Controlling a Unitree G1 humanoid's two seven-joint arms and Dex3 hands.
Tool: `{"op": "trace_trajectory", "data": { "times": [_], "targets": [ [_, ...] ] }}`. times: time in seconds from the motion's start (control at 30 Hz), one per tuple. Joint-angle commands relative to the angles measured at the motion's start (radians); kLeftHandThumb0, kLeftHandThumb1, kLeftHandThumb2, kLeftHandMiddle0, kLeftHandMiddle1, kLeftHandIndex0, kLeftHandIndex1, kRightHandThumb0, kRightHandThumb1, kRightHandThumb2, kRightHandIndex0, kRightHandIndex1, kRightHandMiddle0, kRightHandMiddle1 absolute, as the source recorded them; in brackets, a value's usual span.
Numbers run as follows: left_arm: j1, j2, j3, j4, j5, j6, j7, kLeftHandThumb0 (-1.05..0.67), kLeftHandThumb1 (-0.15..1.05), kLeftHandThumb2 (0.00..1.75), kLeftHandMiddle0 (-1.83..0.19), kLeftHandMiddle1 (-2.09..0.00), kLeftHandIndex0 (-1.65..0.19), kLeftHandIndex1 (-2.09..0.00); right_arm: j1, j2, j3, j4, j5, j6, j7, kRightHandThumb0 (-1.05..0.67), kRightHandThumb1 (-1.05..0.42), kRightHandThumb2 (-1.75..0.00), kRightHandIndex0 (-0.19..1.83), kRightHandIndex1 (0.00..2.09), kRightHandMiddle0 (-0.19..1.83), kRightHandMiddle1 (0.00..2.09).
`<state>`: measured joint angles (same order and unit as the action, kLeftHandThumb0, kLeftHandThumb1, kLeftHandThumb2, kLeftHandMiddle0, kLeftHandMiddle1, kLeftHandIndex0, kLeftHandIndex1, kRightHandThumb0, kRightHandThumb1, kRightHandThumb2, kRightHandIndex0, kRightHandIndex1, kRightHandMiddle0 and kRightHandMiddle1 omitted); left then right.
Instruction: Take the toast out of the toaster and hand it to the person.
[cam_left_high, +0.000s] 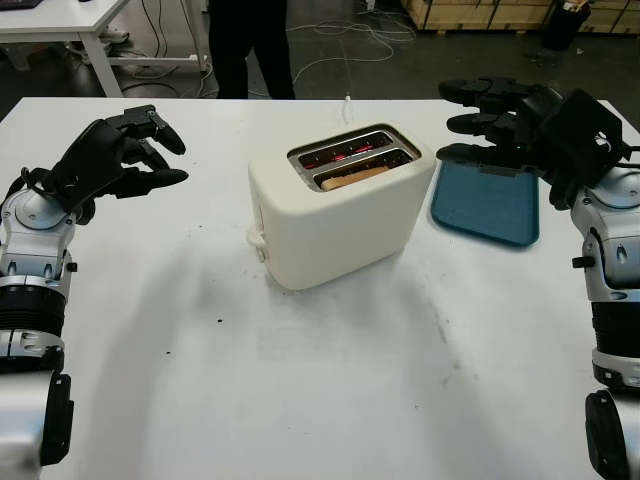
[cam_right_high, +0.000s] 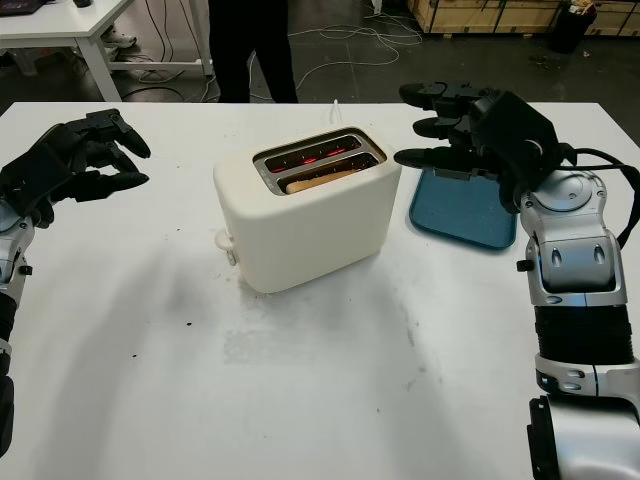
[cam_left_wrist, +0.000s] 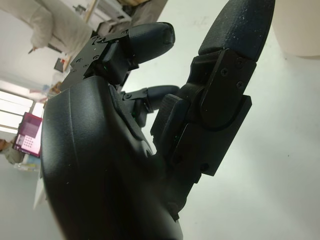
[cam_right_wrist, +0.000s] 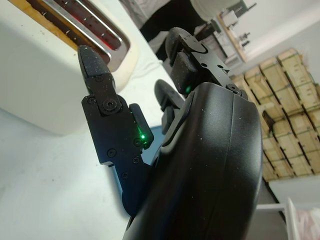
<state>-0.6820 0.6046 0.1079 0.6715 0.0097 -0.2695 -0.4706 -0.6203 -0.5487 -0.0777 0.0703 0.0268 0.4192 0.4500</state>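
You can see just the top edge of the tan slice of toast (cam_left_high: 352, 178); the rest is sunk down in the near slot of the smooth, rounded cream toaster (cam_left_high: 335, 225). The far slot glows red inside, and it's hard to tell if anything sits in it. At the far edge of the bench a person in dark trousers (cam_left_high: 250, 45) is cut off at the legs, so you get no more of them.

The flat white bench (cam_left_high: 330, 390) has small dark crumbs and a dull smudge in front of the toaster. Behind it you see a grey floor with loose cables, another white table, and wooden crates stacked at the back.

Your left hand (cam_left_high: 125, 155) is black, hard and knobbly. It is up over the left side of the bench, well apart from the toaster, mostly closed and holding nothing. Your right hand (cam_right_high: 455, 125) is open, holding nothing. It hangs above the near-left corner of the flat blue tray with rounded corners (cam_right_high: 465, 215), just beside the toaster's right end.
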Motion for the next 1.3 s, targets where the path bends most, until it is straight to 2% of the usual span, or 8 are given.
{"op": "trace_trajectory", "data": {
  "times": [0.0,0.17,0.3,0.73,1.27],
  "targets": [
    [-0.025,0.006,0.001,0.004,-0.003,-0.008,-0.001,-1.05,0.84,0.00,-0.33,-1.63,-0.36,-1.52,-0.010,-0.006,0.001,-0.005,-0.004,-0.008,-0.005,-0.36,-0.77,0.00,0.19,0.62,0.49,0.01],
    [-0.028,0.006,0.002,0.010,-0.006,-0.008,-0.005,-1.05,0.84,0.01,-0.34,-1.61,-0.37,-1.51,-0.012,-0.007,-0.001,-0.007,-0.001,0.001,-0.004,-0.37,-0.77,0.00,0.18,0.62,0.49,0.00],
    [-0.030,0.002,0.003,0.011,-0.008,-0.003,-0.004,-1.05,0.83,0.00,-0.34,-1.61,-0.37,-1.50,-0.010,-0.007,-0.008,0.006,0.006,-0.019,0.002,-0.46,-0.76,0.00,0.19,0.62,0.49,0.00],
    [-0.028,0.003,0.006,0.005,-0.012,0.002,-0.006,-1.05,0.83,0.00,-0.34,-1.61,-0.37,-1.50,-0.011,-0.006,-0.004,-0.008,-0.001,0.002,-0.008,-0.40,-0.76,0.00,0.20,0.62,0.50,0.01],
    [-0.021,0.006,0.003,0.004,-0.003,-0.009,0.003,-1.05,0.84,0.00,-0.33,-1.61,-0.36,-1.50,-0.010,-0.006,-0.007,0.006,0.005,-0.023,0.001,-0.43,-0.77,0.00,0.19,0.62,0.49,0.00]
  ]
}}
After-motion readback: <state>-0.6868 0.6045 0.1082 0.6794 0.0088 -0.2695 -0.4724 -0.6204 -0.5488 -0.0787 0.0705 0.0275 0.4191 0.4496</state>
